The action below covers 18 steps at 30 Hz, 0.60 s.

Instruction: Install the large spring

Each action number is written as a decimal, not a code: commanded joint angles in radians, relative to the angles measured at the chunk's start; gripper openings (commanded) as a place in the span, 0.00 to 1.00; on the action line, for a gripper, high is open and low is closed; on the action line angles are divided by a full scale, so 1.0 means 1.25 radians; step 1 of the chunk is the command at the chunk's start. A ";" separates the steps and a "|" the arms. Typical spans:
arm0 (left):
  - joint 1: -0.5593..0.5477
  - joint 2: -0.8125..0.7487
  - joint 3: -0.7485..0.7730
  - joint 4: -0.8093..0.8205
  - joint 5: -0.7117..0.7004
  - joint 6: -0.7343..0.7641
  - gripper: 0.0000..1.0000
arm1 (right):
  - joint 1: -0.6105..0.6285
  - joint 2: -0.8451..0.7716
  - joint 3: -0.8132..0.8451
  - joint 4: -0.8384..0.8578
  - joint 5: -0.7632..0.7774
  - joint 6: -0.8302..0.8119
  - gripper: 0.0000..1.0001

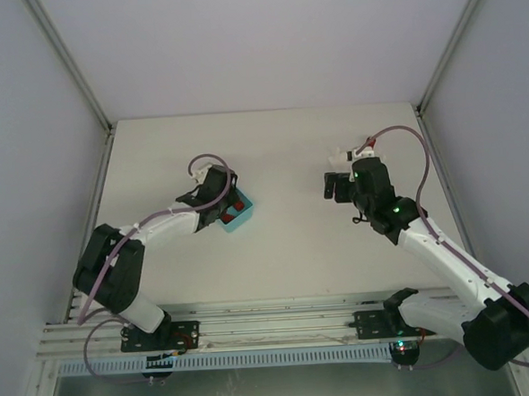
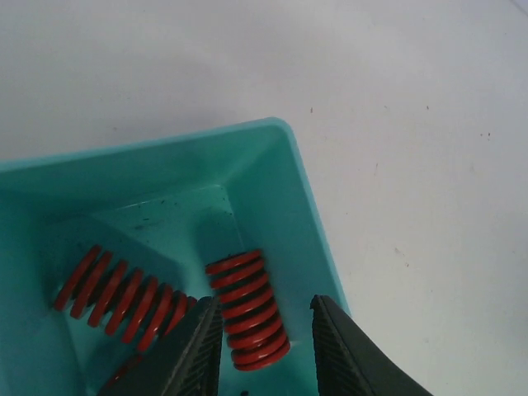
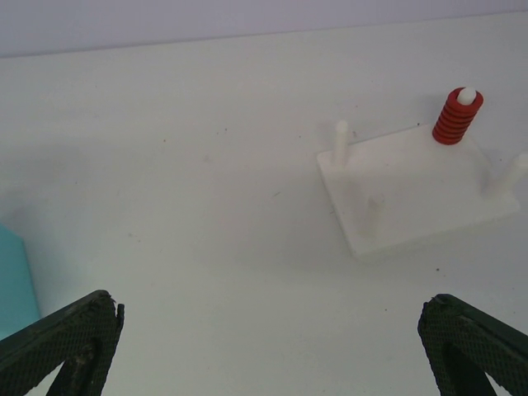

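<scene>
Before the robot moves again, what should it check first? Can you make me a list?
1. The left tool straddles a red spring in the teal bin: ok.
2. Spring gripped: not ok, jaws apart.
3. It is the large one: cannot tell; a longer spring lies beside it.
4. A free peg on the white plate: ok.
5. The right tool open, away from the plate: ok.

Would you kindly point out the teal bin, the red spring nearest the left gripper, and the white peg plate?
teal bin (image 2: 274, 206), left wrist view, right wall.
red spring (image 2: 247, 309), left wrist view, middle coils.
white peg plate (image 3: 427, 183), right wrist view, bare top.
</scene>
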 commanded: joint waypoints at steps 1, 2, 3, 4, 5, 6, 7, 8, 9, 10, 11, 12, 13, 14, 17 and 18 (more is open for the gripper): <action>0.008 0.036 0.061 -0.018 0.032 -0.011 0.35 | 0.004 -0.011 -0.009 0.031 0.031 -0.011 0.99; 0.008 0.043 0.065 -0.022 0.033 -0.011 0.35 | 0.004 -0.010 -0.010 0.031 0.032 -0.012 0.99; 0.009 0.050 0.067 -0.023 0.036 -0.010 0.35 | 0.004 -0.011 -0.010 0.031 0.033 -0.012 0.99; 0.009 0.057 0.070 -0.025 0.040 -0.010 0.35 | 0.004 -0.011 -0.010 0.031 0.035 -0.013 0.99; 0.009 0.063 0.073 -0.027 0.042 -0.010 0.35 | 0.004 -0.012 -0.011 0.032 0.037 -0.013 0.99; 0.009 0.067 0.076 -0.031 0.045 -0.011 0.35 | 0.004 -0.012 -0.012 0.032 0.038 -0.013 0.99; 0.009 0.073 0.079 -0.036 0.049 -0.011 0.35 | 0.004 -0.013 -0.012 0.033 0.040 -0.014 0.99; 0.008 0.077 0.081 -0.040 0.051 -0.011 0.35 | 0.004 -0.012 -0.013 0.034 0.041 -0.015 0.99; 0.009 0.081 0.083 -0.046 0.053 -0.013 0.35 | 0.004 -0.009 -0.013 0.035 0.041 -0.015 0.99; 0.009 0.083 0.083 -0.057 0.053 -0.019 0.35 | 0.004 -0.008 -0.013 0.035 0.041 -0.015 0.99; 0.009 0.083 0.082 -0.065 0.052 -0.027 0.35 | 0.004 -0.007 -0.012 0.035 0.041 -0.015 0.99; 0.010 0.080 0.078 -0.067 0.053 -0.032 0.35 | 0.004 -0.006 -0.013 0.035 0.040 -0.014 0.99; 0.009 0.079 0.072 -0.066 0.051 -0.035 0.35 | 0.004 -0.006 -0.013 0.036 0.039 -0.014 0.99; 0.009 0.079 0.067 -0.064 0.051 -0.038 0.34 | 0.003 -0.005 -0.013 0.036 0.039 -0.014 0.99; 0.009 0.092 0.062 -0.065 0.050 -0.043 0.34 | 0.004 -0.003 -0.013 0.036 0.039 -0.012 0.99; 0.009 0.099 0.061 -0.063 0.058 -0.045 0.34 | 0.004 -0.003 -0.013 0.036 0.039 -0.012 0.99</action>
